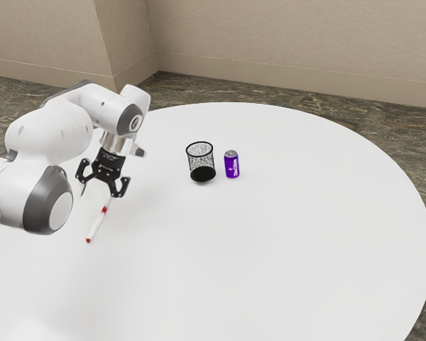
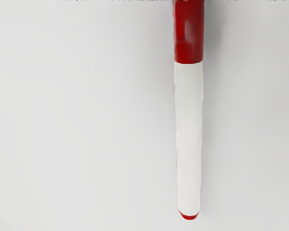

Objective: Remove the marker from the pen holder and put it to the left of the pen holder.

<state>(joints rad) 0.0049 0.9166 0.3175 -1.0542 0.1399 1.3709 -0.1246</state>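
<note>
Apparently set down: the slim white marker with red cap and red end (image 1: pixel 96 226) is out of its holder.
The black two-finger tool (image 1: pixel 96 198) stands wide open over the cap end, gripping nothing; whether a fingertip brushes the marker I cannot tell. The marker seems laid flat on the round white desk (image 1: pixel 270 249) – sensible, since so thin a barrel would hardly stand and could roll. It lies well apart from the round black mesh pen holder (image 1: pixel 201 172), toward the exterior view's left and nearer the camera, probably to meet the "left" asked for. The upright purple can with a silver top (image 1: pixel 231 167) sits just beside the holder, on its other side. Lifting the tool straight up looks right – a sideways move might nudge the marker.
</note>
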